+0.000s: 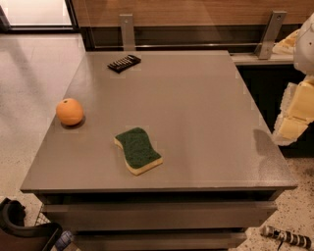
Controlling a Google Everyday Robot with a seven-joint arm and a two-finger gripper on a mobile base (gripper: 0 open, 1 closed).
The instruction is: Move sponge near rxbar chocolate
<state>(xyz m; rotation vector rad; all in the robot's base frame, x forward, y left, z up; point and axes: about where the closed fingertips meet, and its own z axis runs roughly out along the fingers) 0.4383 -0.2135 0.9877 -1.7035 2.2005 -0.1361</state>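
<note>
The sponge (138, 150) lies flat on the counter (196, 108) with its dark green scrub side up and the pale yellow foam showing along its wavy rim. It sits close to the front edge, a little left of the middle, and nothing touches it.

The rxbar chocolate (124, 63) rests well apart from it, near the far edge toward the far left corner. It is a slim dark bar with rows of small white marks, turned at a slant to the edge.

An orange fruit (69, 112) stands near the left edge, between the two along the counter's depth, and apart from both.

The pincer (293, 122) hangs beyond the right edge of the counter, off its surface and well away from the sponge. It shows as pale yellow and white parts partly cut off at the side, and it is wide open. It holds nothing that can be seen.

Two metal brackets (269, 34) rise behind the far edge against a wood-panelled wall (196, 12). The speckled floor (29, 88) lies to the left.
</note>
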